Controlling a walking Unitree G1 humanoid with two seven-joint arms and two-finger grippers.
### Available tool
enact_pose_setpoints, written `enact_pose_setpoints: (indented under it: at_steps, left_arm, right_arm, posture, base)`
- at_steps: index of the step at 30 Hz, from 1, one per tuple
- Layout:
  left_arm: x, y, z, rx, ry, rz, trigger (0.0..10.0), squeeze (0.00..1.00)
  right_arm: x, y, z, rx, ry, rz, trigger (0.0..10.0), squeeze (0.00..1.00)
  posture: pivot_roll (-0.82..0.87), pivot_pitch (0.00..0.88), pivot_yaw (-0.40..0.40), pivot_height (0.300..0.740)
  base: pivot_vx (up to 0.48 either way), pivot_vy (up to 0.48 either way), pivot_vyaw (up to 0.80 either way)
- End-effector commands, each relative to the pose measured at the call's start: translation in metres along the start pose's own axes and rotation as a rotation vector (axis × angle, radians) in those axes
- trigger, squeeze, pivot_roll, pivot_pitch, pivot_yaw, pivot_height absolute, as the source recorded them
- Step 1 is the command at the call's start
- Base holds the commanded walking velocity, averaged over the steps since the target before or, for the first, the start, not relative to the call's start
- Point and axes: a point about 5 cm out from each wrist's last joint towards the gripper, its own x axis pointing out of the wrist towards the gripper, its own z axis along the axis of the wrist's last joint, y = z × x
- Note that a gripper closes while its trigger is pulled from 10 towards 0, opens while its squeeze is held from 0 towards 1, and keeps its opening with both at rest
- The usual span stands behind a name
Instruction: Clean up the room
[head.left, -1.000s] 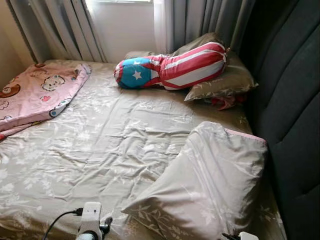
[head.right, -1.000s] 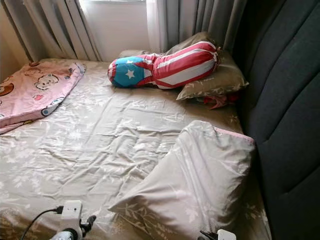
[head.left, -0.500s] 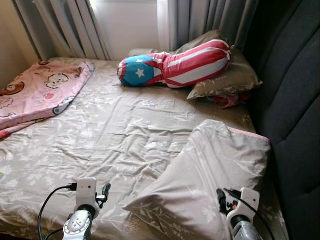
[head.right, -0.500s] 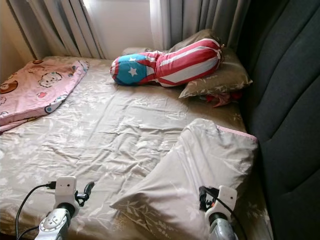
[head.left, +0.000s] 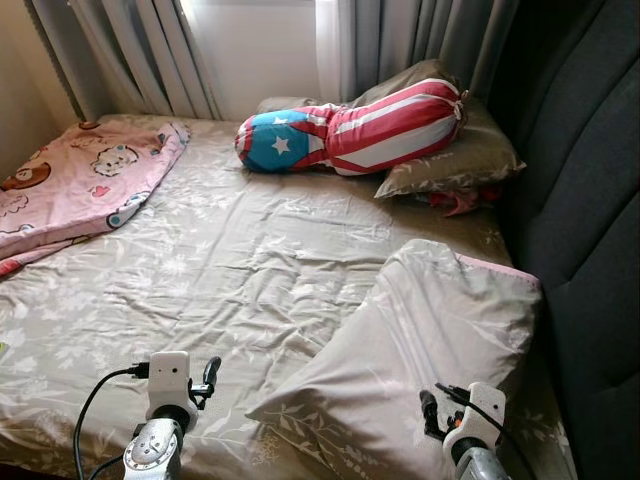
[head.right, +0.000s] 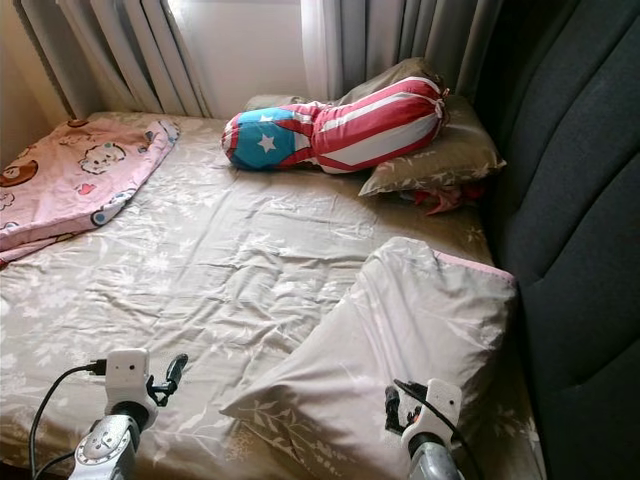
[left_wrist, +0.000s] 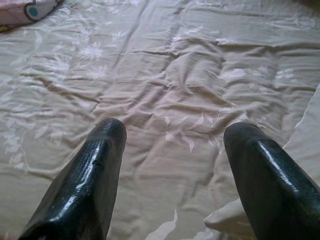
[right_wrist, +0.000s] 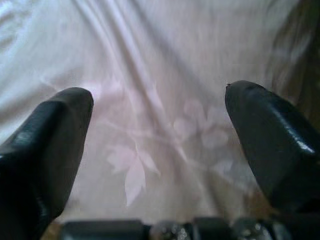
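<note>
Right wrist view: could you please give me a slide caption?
Open right tool poised just above the floral grey pillow, holding nothing.

A beige floral pillow lies tilted on the bed, beside the headboard.

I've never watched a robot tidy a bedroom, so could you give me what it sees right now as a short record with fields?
Place: bed with a wrinkled beige floral sheet, dark padded headboard on the robot's right
Near pillow: big beige pillow, lying askew by the headboard
Far end: striped star bolster resting on another beige pillow, curtains behind
Left side: pink cartoon blanket
Left gripper: open, above the bare sheet
Right gripper: open, over the near pillow
Held: nothing
</note>
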Motion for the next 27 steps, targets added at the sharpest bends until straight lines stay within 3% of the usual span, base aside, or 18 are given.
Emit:
enact_pose_setpoints:
  at_steps: [1,7,8,12,15,22,27]
  left_arm:
    - [0.0,0.008,0.004,-0.001,-0.011,0.013,10.0,0.0]
    - [-0.003,0.015,0.012,0.01,-0.05,0.006,10.0,0.0]
    - [-0.004,0.017,0.014,0.016,-0.057,0.0,10.0,0.0]
    - [-0.007,0.018,0.014,0.021,-0.058,-0.004,10.0,0.0]
    - [-0.015,0.02,0.014,0.04,-0.062,-0.023,10.0,0.0]
    - [-0.026,0.03,0.023,0.058,-0.077,-0.015,10.0,0.0]
    - [-0.033,0.035,0.03,0.078,-0.086,-0.021,10.0,0.0]
  right_arm:
    - [0.0,-0.001,-0.002,0.02,0.02,-0.023,10.0,1.0]
    - [-0.001,-0.011,-0.009,-0.028,0.097,-0.12,10.0,1.0]
    - [-0.001,-0.013,-0.01,0.007,0.107,-0.133,10.0,0.0]
    - [-0.002,-0.017,-0.012,0.022,0.123,-0.156,10.0,0.0]
    - [-0.006,-0.025,-0.02,0.148,0.168,-0.216,10.0,0.0]
    - [-0.014,-0.023,-0.04,0.082,0.262,-0.199,10.0,0.0]
    - [-0.019,-0.028,-0.05,0.123,0.303,-0.232,10.0,0.0]
  posture:
    - [0.07,0.0,0.014,0.74]
    - [0.11,0.0,0.032,0.74]
    - [0.12,0.031,0.047,0.74]
    - [0.12,0.039,0.058,0.74]
    - [0.12,0.064,0.067,0.74]
    - [0.16,0.116,0.083,0.74]
    - [0.16,0.128,0.096,0.74]
  base:
    - [0.0,0.0,0.0]
    - [0.0,0.0,0.0]
    - [0.0,0.0,0.0]
    - [0.0,0.0,0.0]
    - [0.0,0.0,0.0]
    - [0.0,0.0,0.0]
    - [0.0,0.0,0.0]
